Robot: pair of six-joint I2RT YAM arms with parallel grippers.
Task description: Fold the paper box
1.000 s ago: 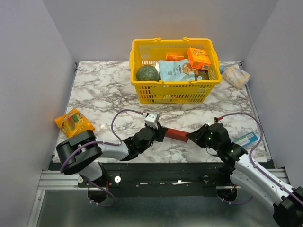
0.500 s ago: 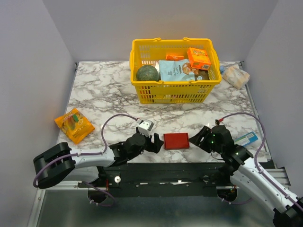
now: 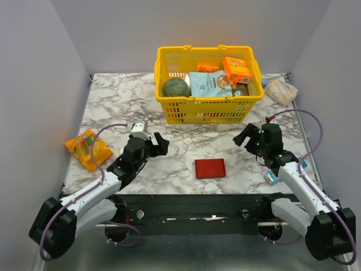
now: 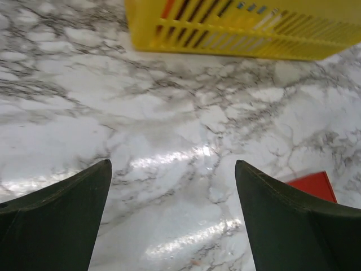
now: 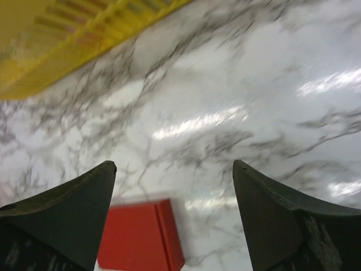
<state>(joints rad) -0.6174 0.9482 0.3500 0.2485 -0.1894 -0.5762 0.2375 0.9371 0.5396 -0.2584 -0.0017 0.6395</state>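
Note:
The paper box (image 3: 210,168) lies flat on the marble table near its front edge, a small closed red rectangle, with nothing touching it. My left gripper (image 3: 153,141) stands open to the box's left and farther back, nothing between its fingers. In the left wrist view only a red corner of the paper box (image 4: 311,185) shows beside the right finger. My right gripper (image 3: 243,136) is open too, up and to the right of the box. The right wrist view shows the paper box (image 5: 141,236) low in the frame, next to the left finger.
A yellow basket (image 3: 208,107) with groceries stands at the back centre; its slatted wall (image 4: 237,34) fills the top of the left wrist view. An orange snack packet (image 3: 87,148) lies at the left edge. A pale bag (image 3: 281,90) sits back right, and a blue-white item (image 3: 274,176) near the right arm.
Both grippers have let go of the red box and opened wide. Each arm has drawn back from it, left arm leftwards, right arm rightwards; the box now lies flat, alone.

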